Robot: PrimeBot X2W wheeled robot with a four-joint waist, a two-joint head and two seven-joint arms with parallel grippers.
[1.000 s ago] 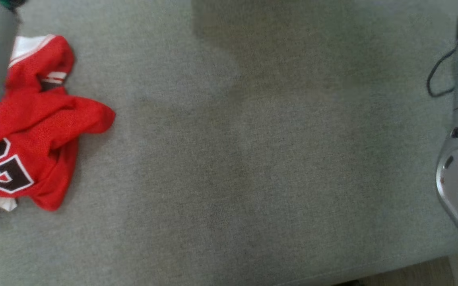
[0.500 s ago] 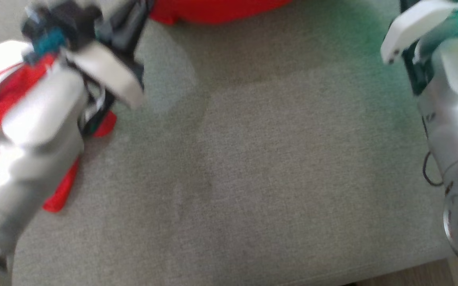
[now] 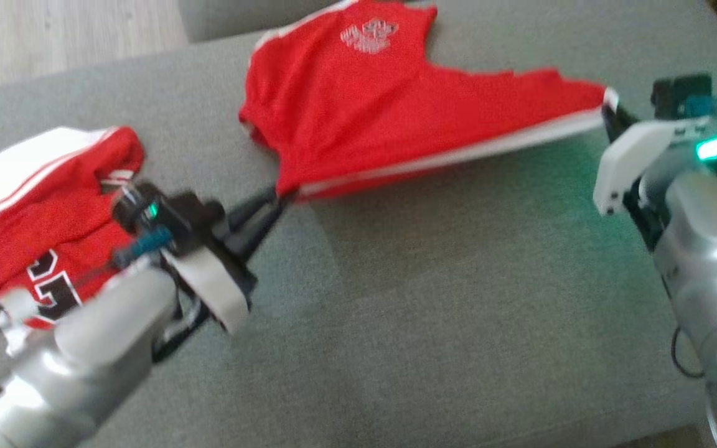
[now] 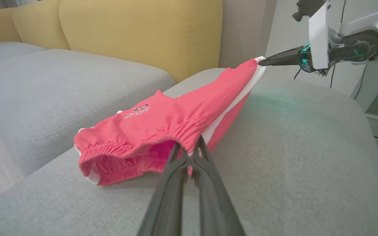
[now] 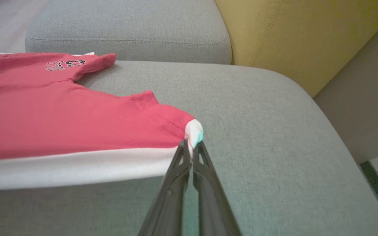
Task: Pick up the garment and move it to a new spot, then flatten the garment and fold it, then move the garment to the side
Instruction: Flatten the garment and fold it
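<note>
Clamped on the waistband of the red garment (image 3: 365, 118) with the left gripper (image 3: 285, 196). Clamped on its white-trimmed corner with the right gripper (image 3: 607, 113). Pulled taut across the grey cushion (image 3: 458, 311).

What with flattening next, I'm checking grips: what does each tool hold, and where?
The red shorts: left tool at the waistband, right tool at the leg-hem corner.

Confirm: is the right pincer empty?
No, the right pincer is shut on a white-trimmed corner of the red garment.

A small "23" is read in the emblem (image 5: 65, 65) on the red shorts (image 5: 61, 121); the black numeral (image 3: 53, 292) on the red jersey (image 3: 60, 205) is crumpled and unreadable.
</note>
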